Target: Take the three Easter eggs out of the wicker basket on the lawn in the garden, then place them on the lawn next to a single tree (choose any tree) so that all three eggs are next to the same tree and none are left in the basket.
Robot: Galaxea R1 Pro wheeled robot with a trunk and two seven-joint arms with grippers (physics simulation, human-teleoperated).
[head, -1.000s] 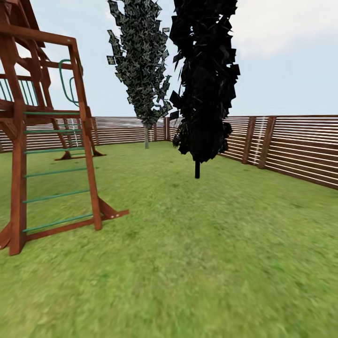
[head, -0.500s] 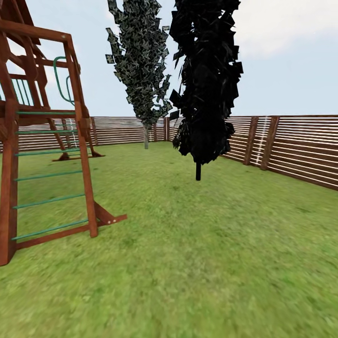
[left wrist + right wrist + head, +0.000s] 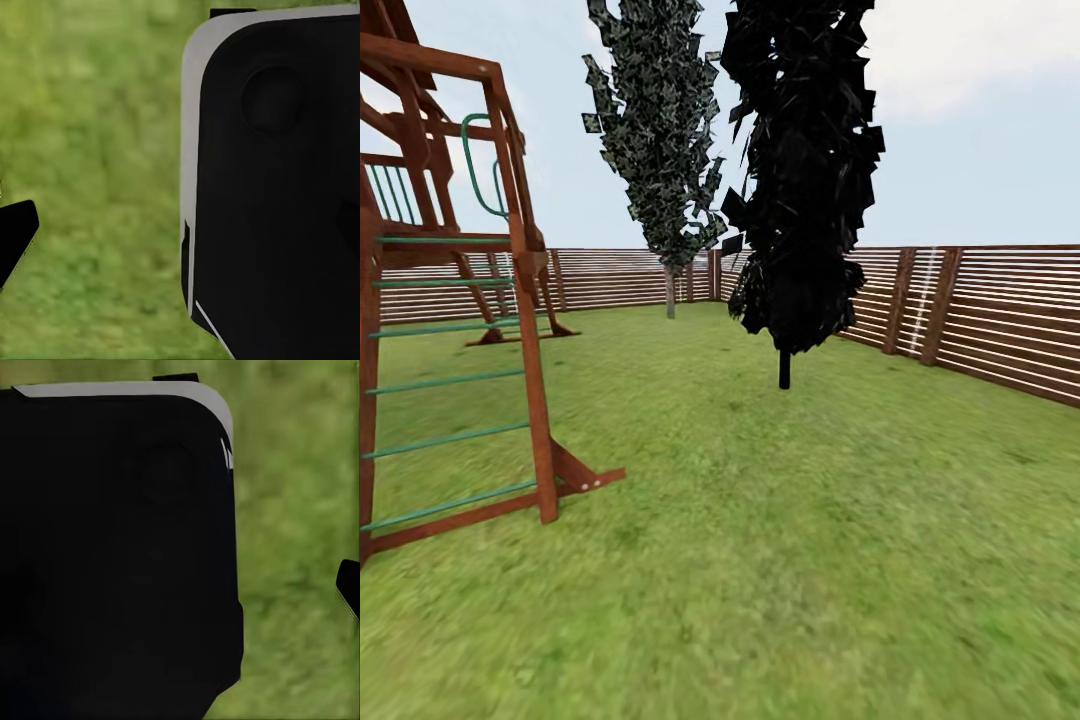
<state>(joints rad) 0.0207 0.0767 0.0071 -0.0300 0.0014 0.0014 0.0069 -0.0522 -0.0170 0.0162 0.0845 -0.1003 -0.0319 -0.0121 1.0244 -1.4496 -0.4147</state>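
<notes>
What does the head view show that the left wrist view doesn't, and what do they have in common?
Head view alone: the wooden play tower, the slatted fence, the pale-trunked tree, the near-black tree and sky. Left wrist view alone: a large black body with a pale edge close to the lens, and a dark tip at the frame's edge. Both share the lawn, blurred in the wrist view.

Lawn [image 3: 810,560]: flat, mottled green grass, running from the foreground back to the fence; it also lies blurred directly beneath each end effector in both wrist views. Tree [image 3: 670,290]: thin, straight, pale grey trunk, upright, topped by dark green pale-flecked leaf clumps [image 3: 660,130]. It stands at the far edge of the lawn, just before the fence.
</notes>
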